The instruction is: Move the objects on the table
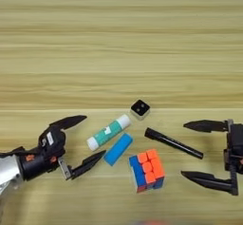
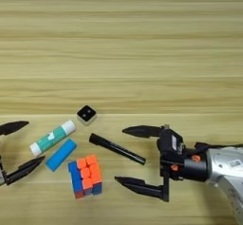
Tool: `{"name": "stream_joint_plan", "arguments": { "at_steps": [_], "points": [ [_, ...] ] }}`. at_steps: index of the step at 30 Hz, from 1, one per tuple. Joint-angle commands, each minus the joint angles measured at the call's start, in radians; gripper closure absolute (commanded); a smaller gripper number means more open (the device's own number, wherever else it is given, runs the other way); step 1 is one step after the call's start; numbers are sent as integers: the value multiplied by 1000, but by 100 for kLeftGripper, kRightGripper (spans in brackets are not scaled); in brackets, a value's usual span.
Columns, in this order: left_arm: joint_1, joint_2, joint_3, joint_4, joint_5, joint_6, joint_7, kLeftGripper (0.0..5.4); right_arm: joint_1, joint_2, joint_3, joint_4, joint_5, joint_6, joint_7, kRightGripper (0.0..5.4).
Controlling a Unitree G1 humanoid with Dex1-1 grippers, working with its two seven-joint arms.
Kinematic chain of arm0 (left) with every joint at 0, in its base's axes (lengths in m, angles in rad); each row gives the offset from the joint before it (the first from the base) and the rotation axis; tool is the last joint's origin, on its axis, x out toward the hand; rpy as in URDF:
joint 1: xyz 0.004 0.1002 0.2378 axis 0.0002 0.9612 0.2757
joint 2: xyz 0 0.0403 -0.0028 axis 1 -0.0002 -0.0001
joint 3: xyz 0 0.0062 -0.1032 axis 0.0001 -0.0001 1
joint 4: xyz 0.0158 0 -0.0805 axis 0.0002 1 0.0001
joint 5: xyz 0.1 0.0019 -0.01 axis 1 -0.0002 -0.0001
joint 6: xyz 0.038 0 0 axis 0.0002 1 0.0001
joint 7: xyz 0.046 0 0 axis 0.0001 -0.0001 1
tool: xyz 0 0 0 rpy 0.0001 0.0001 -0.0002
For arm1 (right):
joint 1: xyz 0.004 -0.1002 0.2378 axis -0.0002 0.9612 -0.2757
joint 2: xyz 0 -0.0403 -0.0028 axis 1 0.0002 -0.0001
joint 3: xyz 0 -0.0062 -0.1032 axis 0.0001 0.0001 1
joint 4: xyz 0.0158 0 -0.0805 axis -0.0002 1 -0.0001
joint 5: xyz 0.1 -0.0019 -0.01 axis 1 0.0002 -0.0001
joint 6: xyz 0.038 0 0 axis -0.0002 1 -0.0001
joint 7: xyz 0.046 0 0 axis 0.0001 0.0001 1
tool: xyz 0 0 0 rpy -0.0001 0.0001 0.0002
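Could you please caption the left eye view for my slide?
Open left gripper and right gripper flank five small objects on the table.

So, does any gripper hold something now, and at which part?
Nothing is held. The left gripper is open beside the glue stick, and the right gripper is open near the marker pen; neither touches anything.

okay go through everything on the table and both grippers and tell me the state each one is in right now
left gripper: open, empty, beside the glue stick.
right gripper: open, empty, near the marker pen's tip.
glue stick: lying flat, capped.
blue block: lying flat.
marker pen: lying flat.
puzzle cube: resting, scrambled.
black cube: resting, free.
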Motion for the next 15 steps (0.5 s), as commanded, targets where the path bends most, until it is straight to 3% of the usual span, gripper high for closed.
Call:
{"name": "stream_joint_plan", "arguments": {
  "at_steps": [1,7,15],
  "points": [
    [24,19,10,-73,-48,36,-23,2,2,13,28,-12,-20,-12,-18,0],
    [68,24,-14,-177,-90,76,-53,2,-20,25,58,-4,-35,-16,-32,0],
    [105,18,-120,-262,-46,95,-64,2,-44,22,48,0,-24,-17,-39,0]
  ]
}}
